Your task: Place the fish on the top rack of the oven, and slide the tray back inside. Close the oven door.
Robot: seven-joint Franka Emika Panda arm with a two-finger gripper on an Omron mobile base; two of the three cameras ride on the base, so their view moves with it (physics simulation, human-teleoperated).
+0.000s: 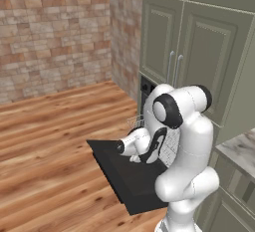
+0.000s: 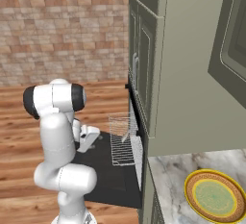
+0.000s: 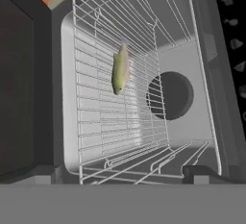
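The fish (image 3: 120, 68), slender and pale grey-green, lies on the top rack (image 3: 96, 117), a silver wire grid. That tray (image 2: 122, 141) sticks out of the oven (image 1: 146, 89) over the oven door (image 1: 124, 181), which is folded down flat. My gripper (image 3: 122, 175) hangs in front of the rack, short of the fish, open wide with nothing between its dark fingertips (image 3: 43, 172). The hand (image 1: 137, 149) sits over the open door, also seen beside the rack (image 2: 89, 139). The pale grey oven interior with a round dark fan opening (image 3: 170, 95) shows beyond the fish.
Tall grey-green cabinets (image 1: 199, 52) stand above and beside the oven. A round yellow plate (image 2: 214, 196) rests on the marble counter (image 2: 168, 180) to the right. Wooden floor (image 1: 50, 141) stretches left of the open door, up to a brick wall (image 1: 55, 32).
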